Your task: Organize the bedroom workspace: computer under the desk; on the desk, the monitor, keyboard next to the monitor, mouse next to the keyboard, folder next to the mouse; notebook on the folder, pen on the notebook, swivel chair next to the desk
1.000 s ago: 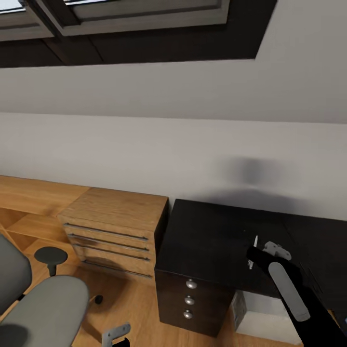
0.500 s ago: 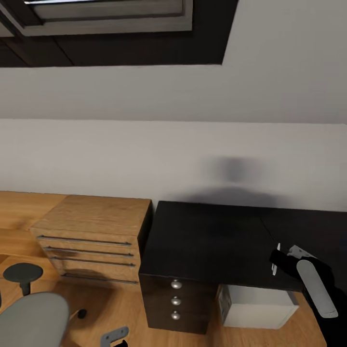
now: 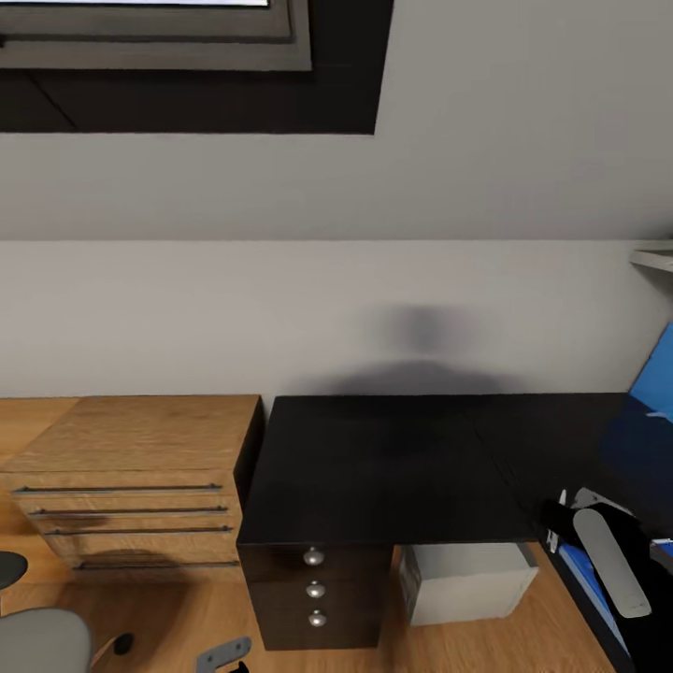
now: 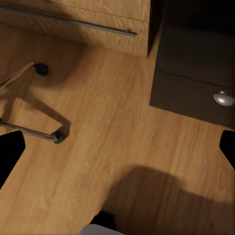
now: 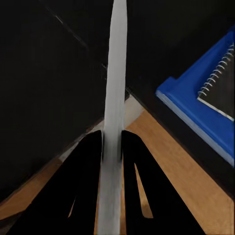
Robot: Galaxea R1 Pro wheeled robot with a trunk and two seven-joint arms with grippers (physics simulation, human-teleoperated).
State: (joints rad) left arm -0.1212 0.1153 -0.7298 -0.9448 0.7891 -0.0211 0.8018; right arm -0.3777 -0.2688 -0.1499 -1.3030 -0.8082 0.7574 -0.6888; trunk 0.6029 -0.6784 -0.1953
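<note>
Right wrist view is showing our right gripper (image 5: 112,147) clenched on the pen (image 5: 115,88), which is hanging over the black desk (image 3: 393,467) just short of the notebook (image 5: 221,84) lying on the blue folder (image 5: 196,105). We are judging that so thin a pen could roll off the spiral pad if released tilted. Our left gripper (image 4: 117,147) is spread wide over the wooden floor (image 4: 107,142), near the swivel chair (image 3: 37,636). The computer (image 3: 467,584) is sitting under the desk, beside the black drawer unit along the pale wall.
</note>
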